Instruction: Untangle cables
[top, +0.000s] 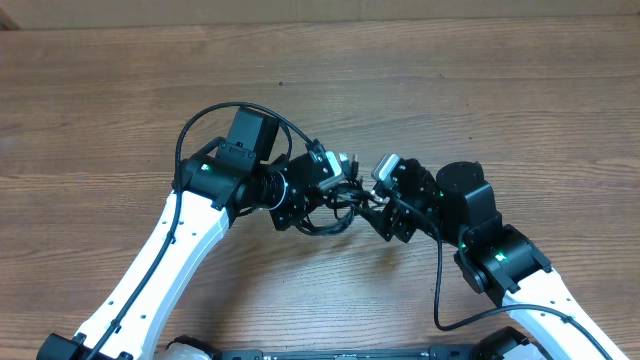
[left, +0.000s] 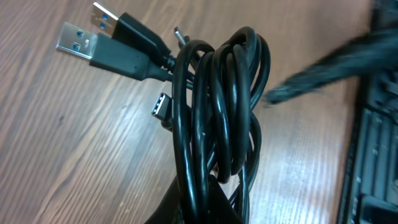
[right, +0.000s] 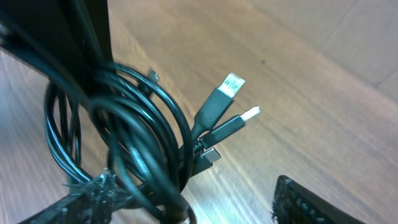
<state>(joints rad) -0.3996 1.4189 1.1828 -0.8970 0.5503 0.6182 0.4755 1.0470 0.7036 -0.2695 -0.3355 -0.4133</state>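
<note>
1. Black cables (top: 332, 212), a few thin cords looped into one messy bundle, sit mid-table between the two arms, over the wood-grain table (top: 120, 90).
2. The left gripper (top: 316, 188) comes in from the left and is clamped tight on the bundle. In its wrist view the loops rise straight up out of the left gripper (left: 199, 210) at the bottom edge, so the cables (left: 217, 112) are pinched at their lower end and fan out ahead of it.
3. The right gripper (top: 388, 205) faces it from the other side, just beside the bundle, with its jaws standing wide. In its own view the fingers (right: 93, 194) are far apart: one is blurred at lower left and the other sits at the lower right corner.
4. From the right gripper (right: 199, 208), the cables (right: 134, 124) hang against that lower-left finger, off to one side rather than centred in the gap. I can't tell if they're actually touching it.
5. Two silver-tipped USB-A plugs (left: 78, 40) stick out of the bundle side by side, with a bit of blue visible inside one of them. A smaller USB-C plug (left: 160, 107) sits just below them, close against the loops.
6. Any print on the plug housings is too small or blurry to read.
</note>
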